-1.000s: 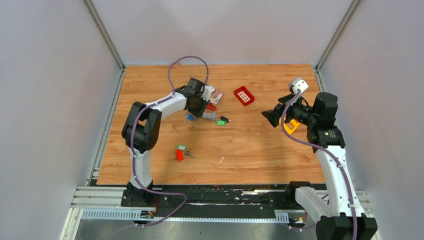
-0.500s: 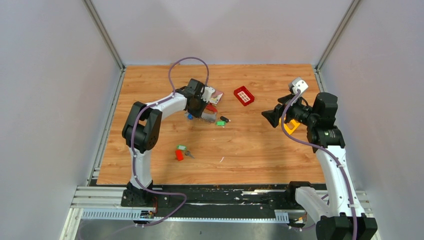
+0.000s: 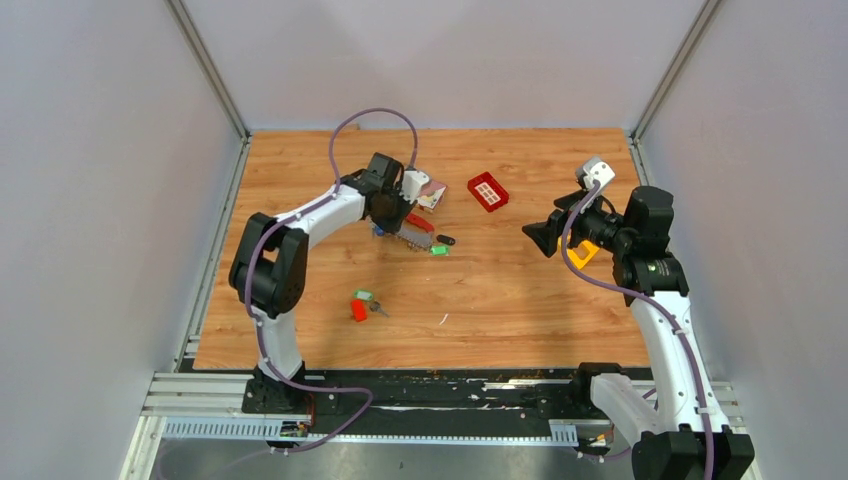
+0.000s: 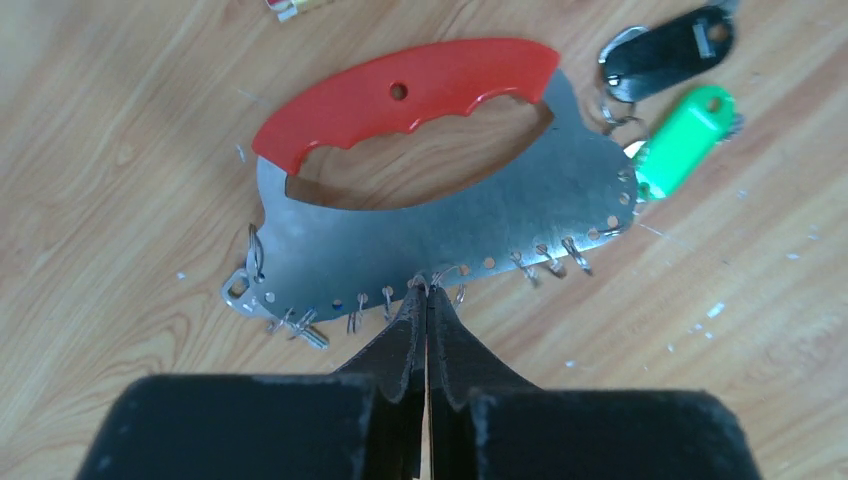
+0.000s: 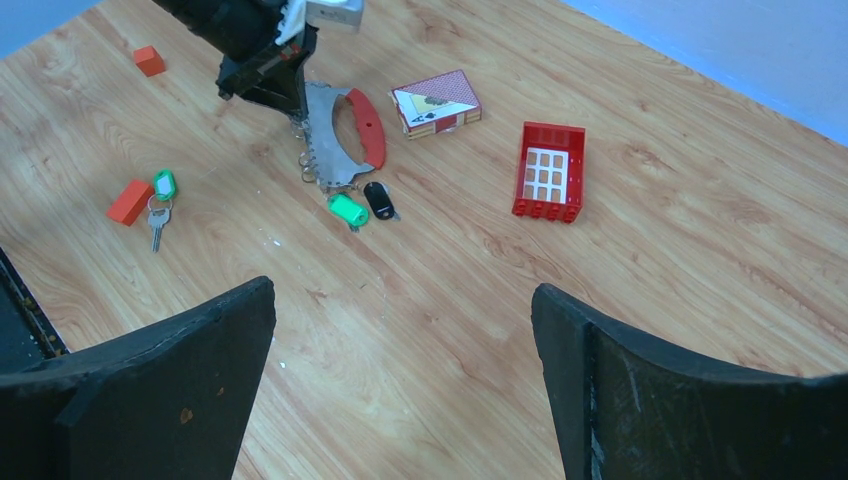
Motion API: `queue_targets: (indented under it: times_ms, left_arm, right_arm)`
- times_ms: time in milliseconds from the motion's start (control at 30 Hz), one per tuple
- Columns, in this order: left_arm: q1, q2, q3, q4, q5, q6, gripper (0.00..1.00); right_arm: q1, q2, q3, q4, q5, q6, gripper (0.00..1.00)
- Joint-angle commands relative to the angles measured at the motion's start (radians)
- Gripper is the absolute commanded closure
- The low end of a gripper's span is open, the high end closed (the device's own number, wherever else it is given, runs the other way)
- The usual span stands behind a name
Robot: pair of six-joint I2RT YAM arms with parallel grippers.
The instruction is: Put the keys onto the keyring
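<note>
One wire loop (image 4: pixel 450 272) on the edge of the keyring (image 4: pixel 440 235) is pinched by the clenched left gripper (image 4: pixel 428 290). A green-tagged key (image 4: pixel 683 140) and a black-tagged key (image 4: pixel 665 55) are laid just beside its right end. The right gripper (image 5: pixel 400 300) is held released, empty.

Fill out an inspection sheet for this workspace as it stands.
Surface: wooden tabletop, a few white specks.
Job's things: grey metal keyring plate with red handle, small rings along its edge. The green-tagged key and black-tagged key lie at its end; whether they are hooked on cannot be told. The second green-tagged key lies apart, beside the red block.
Clutter: orange cube, card deck, red gridded tray, yellow triangle frame.
Grippers: left gripper shut, tips at a ring on the plate's edge; right gripper open, empty.
Cables: purple cables loop along both arms.
Surroundings: grey walls; metal rail at near edge.
</note>
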Motion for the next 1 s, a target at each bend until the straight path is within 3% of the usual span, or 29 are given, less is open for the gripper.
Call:
queue_targets:
  times_ms: [0, 233, 433, 667, 833, 967]
  left_arm:
    - [-0.003, -0.147, -0.017, 0.000, 0.081, 0.059, 1.00]
    - [-0.003, -0.222, -0.066, 0.014, 0.195, 0.068, 1.00]
    - [-0.004, -0.259, -0.109, 0.028, 0.394, 0.079, 1.00]
    - [-0.003, -0.443, -0.190, 0.111, 0.633, 0.118, 1.00]
    - [-0.003, -0.556, -0.225, 0.233, 0.724, 0.073, 1.00]
    - [-0.003, -0.621, -0.258, 0.345, 0.797, -0.001, 1.00]
  right_arm:
    - [0.002, -0.011, 0.002, 0.040, -0.030, -0.008, 0.00]
    - [0.002, -0.014, -0.002, 0.041, -0.044, -0.010, 0.00]
    - [0.002, -0.016, -0.013, 0.052, -0.075, -0.009, 0.00]
    - [0.009, 0.000, -0.028, 0.107, -0.211, 0.022, 0.00]
    - [0.110, 0.048, 0.021, 0.103, -0.263, -0.010, 0.00]
    - [0.221, 0.112, 0.088, 0.073, -0.270, -0.068, 0.06]
